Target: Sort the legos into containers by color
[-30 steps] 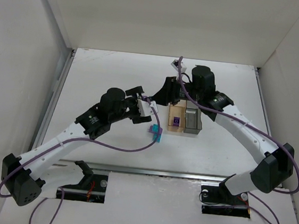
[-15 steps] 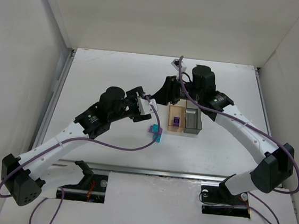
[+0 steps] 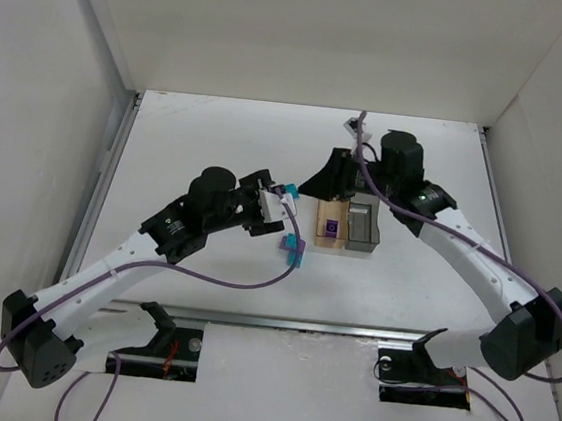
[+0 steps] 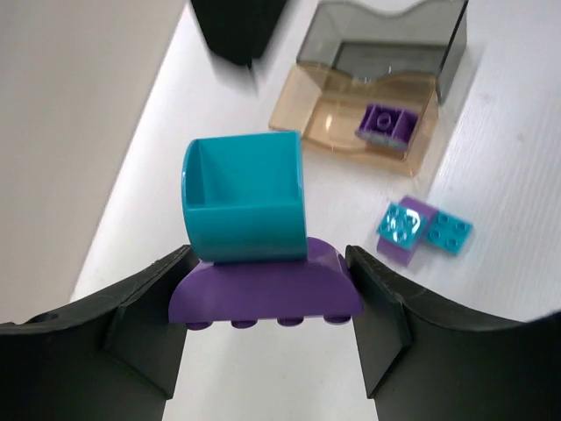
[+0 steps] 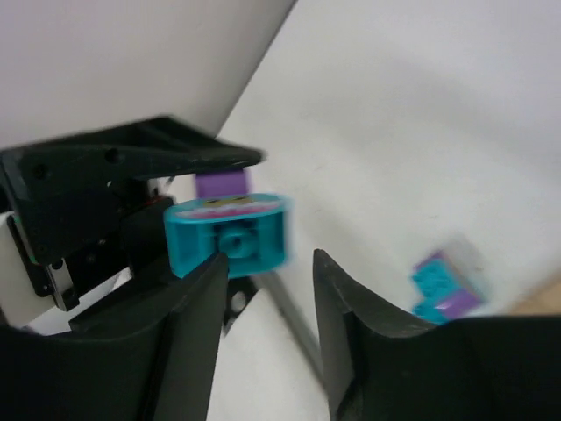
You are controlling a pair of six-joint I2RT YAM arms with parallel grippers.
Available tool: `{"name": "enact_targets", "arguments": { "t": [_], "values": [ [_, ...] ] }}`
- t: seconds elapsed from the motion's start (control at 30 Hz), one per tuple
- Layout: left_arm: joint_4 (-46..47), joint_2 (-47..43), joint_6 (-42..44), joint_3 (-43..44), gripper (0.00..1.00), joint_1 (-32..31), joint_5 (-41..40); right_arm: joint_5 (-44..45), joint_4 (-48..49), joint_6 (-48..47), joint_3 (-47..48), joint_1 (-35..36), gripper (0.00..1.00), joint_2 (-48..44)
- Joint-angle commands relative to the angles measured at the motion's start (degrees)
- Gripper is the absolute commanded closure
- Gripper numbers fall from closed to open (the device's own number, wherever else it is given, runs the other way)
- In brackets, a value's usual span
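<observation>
My left gripper is shut on a purple arched lego with a teal lego stuck on top of it, held above the table. In the top view the left gripper hangs left of the containers. My right gripper is open and empty, with that teal lego just beyond its fingertips. The amber container holds a purple lego. The grey container sits beside it. A loose clump of teal and purple legos lies on the table.
The two containers stand side by side mid-table, the right gripper just behind them. The loose clump of legos lies left of the amber one. White walls enclose the table on the left, back and right.
The right arm has drawn back to the right, away from the left gripper. The left gripper has narrowed onto the purple lego and stayed almost in place.
</observation>
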Motion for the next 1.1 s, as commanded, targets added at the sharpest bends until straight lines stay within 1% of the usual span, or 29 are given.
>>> {"name": "enact_targets", "arguments": {
  "t": [0.0, 0.07, 0.17, 0.3, 0.33, 0.37, 0.4, 0.43, 0.47, 0.5, 0.53, 0.6, 0.63, 0.7, 0.73, 0.77, 0.8, 0.83, 0.87, 0.97, 1.0, 1.07],
  "values": [
    [-3.67, -3.02, -1.00, -3.05, 1.00, 1.72, -1.93, 8.08, -1.92, -1.39, -0.34, -6.90, 1.00, -5.61],
    [-3.67, -3.54, -1.01, -4.19, 1.00, 1.72, -1.93, 8.80, -4.99, -3.41, -0.34, -7.45, 1.00, -6.22],
    [-3.67, -3.55, -1.53, -4.81, 1.00, 1.72, -1.93, 7.93, -5.01, -3.94, -0.34, -8.85, 1.00, -6.23],
    [-3.15, -3.55, -2.15, -4.81, 1.00, 1.72, -1.93, 10.04, -8.00, -5.36, -0.34, -10.16, 1.00, -6.23],
    [-3.14, -3.55, -2.15, -4.81, 1.00, 1.72, -1.93, 7.51, -8.00, -5.36, -0.34, -10.69, 1.00, -6.23],
    [-2.62, -3.55, -2.15, -4.81, 1.00, 1.72, -1.93, 4.62, -7.13, -6.14, -0.95, -11.31, 0.93, -6.23],
    [-2.61, -3.55, -2.15, -4.29, 1.00, 1.72, -1.93, 1.11, -4.60, -7.28, -0.96, -11.31, 0.78, -6.23],
    [-2.61, -3.55, -2.15, -4.28, 1.00, 1.72, -1.15, -3.28, -3.18, -7.29, -1.48, -11.31, 0.57, -5.27],
    [-2.00, -4.07, -2.15, -4.28, 1.00, 1.72, -1.14, -9.76, -2.12, -7.81, -1.48, -10.36, 0.30, -4.74],
    [-1.48, -4.08, -2.15, -4.28, 1.00, 1.72, -0.18, -10.70, -1.41, -7.82, -0.96, -9.48, 0.12, -4.73],
    [-1.47, -4.08, -2.15, -3.67, 1.00, 1.72, 1.22, -10.71, -0.88, -8.86, -0.26, -7.20, 0.00, -4.12],
    [-1.47, -4.60, -2.15, -2.35, 1.00, 1.72, 3.51, -10.71, -0.88, -10.53, 0.96, -4.73, 0.00, -4.12],
    [-2.08, -4.60, -2.15, -1.65, 1.00, 1.72, 7.00, -9.75, -0.88, -12.80, 1.50, -3.68, 0.00, -4.12],
    [-4.09, -5.13, -1.27, 0.72, 1.00, 1.72, 10.71, -5.64, -2.63, -16.50, 2.73, -1.05, 0.00, -4.81],
    [-4.89, -5.13, -1.27, 1.68, 1.00, 1.72, 12.81, -4.39, -5.25, -21.83, 3.87, -0.51, 0.00, -6.04],
    [-5.77, -5.13, -1.27, 2.56, 1.00, 1.72, 17.01, -3.25, -6.32, -24.66, 3.88, -0.50, 0.00, -6.92],
    [-6.82, -5.13, -1.27, 4.40, 1.00, 1.72, 19.32, -1.06, -7.02, -27.82, 3.88, -0.50, 0.00, -8.06],
    [-8.92, -4.61, -1.27, 5.29, 1.00, 1.72, 21.51, 0.61, -7.03, -31.16, 1.70, -0.50, 0.00, -9.38],
    [-9.99, -3.91, -1.27, 5.99, 1.00, 1.72, 25.45, 1.24, -5.55, -37.55, -0.15, -0.50, 0.00, -12.70],
    [-11.84, -3.11, -1.27, 7.76, 1.00, 1.72, 29.44, -0.77, -1.86, -45.40, -6.22, -0.50, 0.00, -18.25],
    [-11.84, -2.33, -1.27, 8.37, 1.00, 1.72, 30.93, -1.82, 0.07, -46.56, -6.93, -0.50, 0.00, -18.96],
    [-11.84, -1.62, -1.27, 8.98, 1.00, 1.72, 31.47, -5.42, 0.09, -49.29, -6.93, 0.03, 0.00, -18.97]
  ]
}}
